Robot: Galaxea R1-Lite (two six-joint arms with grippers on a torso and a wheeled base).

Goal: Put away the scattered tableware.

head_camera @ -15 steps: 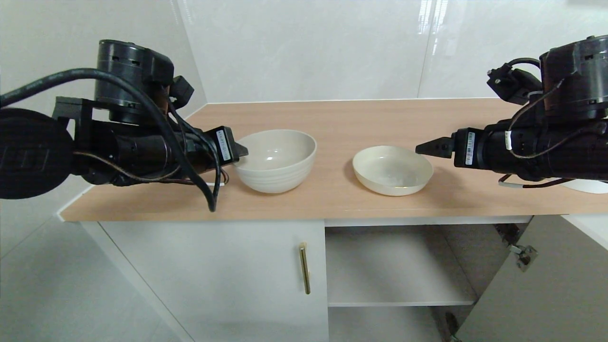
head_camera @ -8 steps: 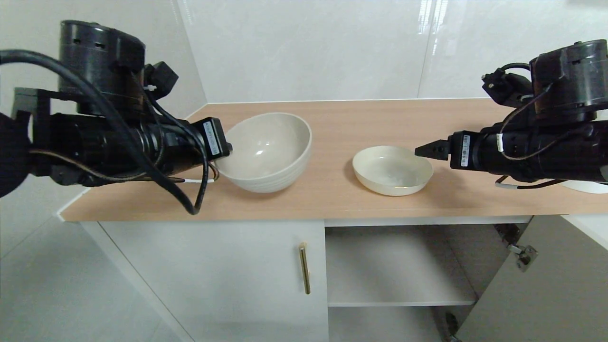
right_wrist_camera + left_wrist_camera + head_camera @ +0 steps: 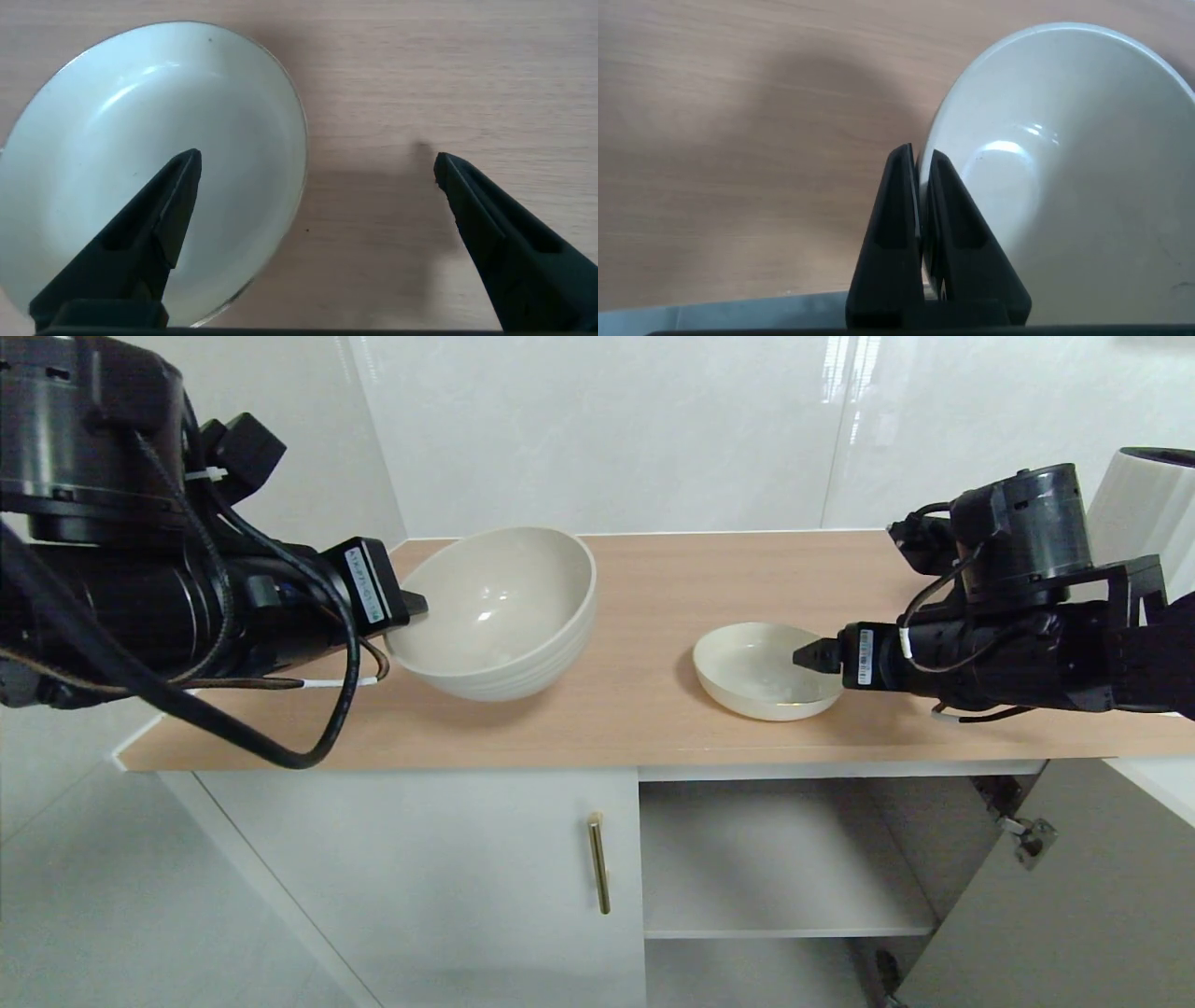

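Above the left part of the wooden counter (image 3: 653,569) the deep bowl (image 3: 504,607) hangs tilted, with my left gripper (image 3: 920,177) pinched tight on its rim. The shallow dish (image 3: 756,672) sits on the counter right of centre, and my right gripper (image 3: 318,163) gapes wide astride its rim, holding nothing

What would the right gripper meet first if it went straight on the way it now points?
Most likely the shallow dish. The right gripper is open, and the wrist view shows the dish's rim between its fingers. Its height over the rim is unclear, so it might pass just above.
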